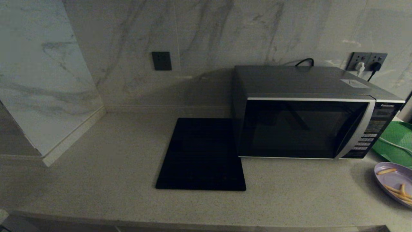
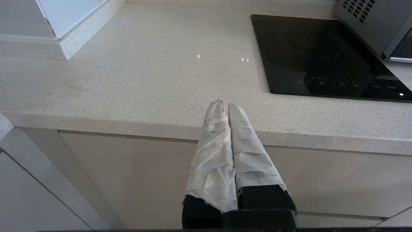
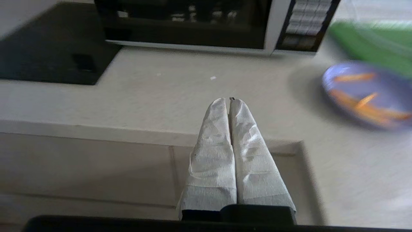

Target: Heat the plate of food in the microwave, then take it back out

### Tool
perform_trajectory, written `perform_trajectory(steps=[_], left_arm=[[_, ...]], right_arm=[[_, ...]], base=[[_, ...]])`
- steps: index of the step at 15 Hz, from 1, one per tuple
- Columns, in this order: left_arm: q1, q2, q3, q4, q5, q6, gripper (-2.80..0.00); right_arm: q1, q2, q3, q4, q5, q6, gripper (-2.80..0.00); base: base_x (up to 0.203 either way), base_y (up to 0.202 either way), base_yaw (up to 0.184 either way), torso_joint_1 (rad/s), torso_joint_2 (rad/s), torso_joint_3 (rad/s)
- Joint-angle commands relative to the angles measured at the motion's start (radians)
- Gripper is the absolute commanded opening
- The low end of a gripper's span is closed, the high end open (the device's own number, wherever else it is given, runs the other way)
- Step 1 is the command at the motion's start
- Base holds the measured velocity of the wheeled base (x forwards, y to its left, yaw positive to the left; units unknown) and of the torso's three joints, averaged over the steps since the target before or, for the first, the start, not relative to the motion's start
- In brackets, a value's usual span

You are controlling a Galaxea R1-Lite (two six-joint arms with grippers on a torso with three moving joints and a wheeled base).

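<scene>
Front edge of the counter [image 1: 206,219] runs nearest the head camera; neither arm shows in that view.

Right gripper [image 3: 229,100]: cloth-wrapped fingers pressed together, nothing between them. You find it low at the counter's front edge, pointing in toward the microwave [image 1: 309,112].

Left gripper [image 2: 224,104]: also closed and empty, parked at the front edge toward the counter's left end, near the black cooktop [image 2: 322,54].

Plate of food [image 1: 396,183]: lavender, a few fries on it, at the counter's right edge, in front of the microwave's button panel and just short of the green tray [image 1: 394,141]. Part of the plate is cut off by the frame. In the right wrist view the plate [image 3: 367,93] lies further in over the counter than the fingertips and off to the robot's right.

Microwave door is shut; it stands at the back right, touching or just beside the cooktop.

Judgement: task at its end. Your right arm is clearly the nearer one to both plate and door. The plate is already back out; nothing is left to do.
</scene>
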State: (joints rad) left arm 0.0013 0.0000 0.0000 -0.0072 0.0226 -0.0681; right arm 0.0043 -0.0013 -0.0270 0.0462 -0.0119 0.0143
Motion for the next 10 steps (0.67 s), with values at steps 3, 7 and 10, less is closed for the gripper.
perform_trajectory(steps=[3, 7, 10], left_arm=[[0.000, 0.000, 0.000, 0.000, 0.000, -0.001, -2.80], [0.000, 0.002, 0.000, 0.000, 0.000, -0.001, -2.80], [0.000, 0.000, 0.000, 0.000, 0.000, -0.001, -2.80]], right_arm=[[0.000, 0.002, 0.022, -0.047, -0.008, 0.073, -2.80], [0.000, 0.001, 0.029, -0.049, -0.031, 0.113, -2.80], [0.000, 0.001, 0.029, -0.049, -0.040, 0.138, -2.80]], base=[[0.000, 0.000, 0.000, 0.000, 0.00, 0.000], [0.000, 0.000, 0.000, 0.000, 0.00, 0.000], [0.000, 0.000, 0.000, 0.000, 0.00, 0.000]])
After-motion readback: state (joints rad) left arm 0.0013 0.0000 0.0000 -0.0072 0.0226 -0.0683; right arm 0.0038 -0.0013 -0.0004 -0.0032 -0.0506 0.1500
